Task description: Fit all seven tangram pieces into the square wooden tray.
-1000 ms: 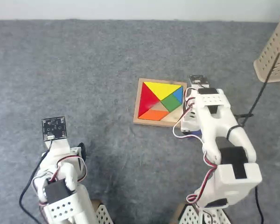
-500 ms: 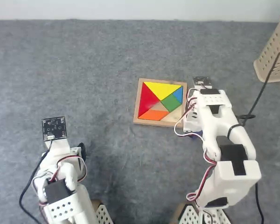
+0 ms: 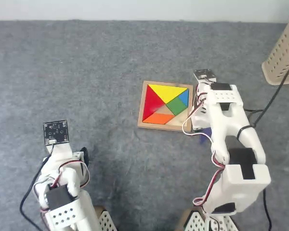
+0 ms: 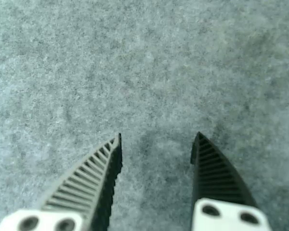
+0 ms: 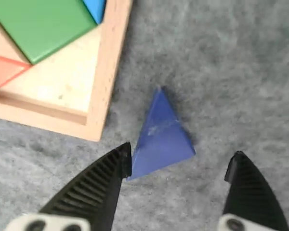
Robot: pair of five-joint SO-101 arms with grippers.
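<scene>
1. High view: The square wooden tray (image 3: 140, 109) sits just right of the frame's centre on the grey felt table cover (image 3: 86, 72).
   - It holds a yellow triangle (image 3: 167, 91), a red triangle (image 3: 151, 103), a green square (image 3: 175, 105), a light-blue piece (image 3: 184, 97) and an orange piece (image 3: 159, 118).
   - Bare floor shows at the tray's lower right corner.
   - The white right arm (image 3: 221, 110) stands over the tray's right edge. If it drops carelessly it could shove the light tray across the felt and move the gap away from where it is aiming.
   - The white left arm (image 3: 62, 168) sits at the lower left, well apart from the tray.

2. Left wrist view: The left gripper (image 4: 156, 139) has its jaws moderately parted and holds nothing. It is above plain felt. The risk here is small, unless it swings towards the centre and meets the other arm.

3. Right wrist view: The right gripper (image 5: 181, 155) is spread wide and empty, straddling a dark blue wooden triangle (image 5: 161, 137).
   - The triangle lies flat on the felt just beside the tray's outer rim, not touching it.
   - One fingertip (image 5: 120, 156) sits at a corner of the triangle.
   - Closing on the slanted edges could squirt the thin piece out sideways or spin it.
   - The fingers may also ride over it on the soft felt.
   - The finger nearer the rim could catch on the wood.
   - Even when gripped, the triangle probably needs turning, or it will jam on its neighbours instead of dropping in.
</scene>
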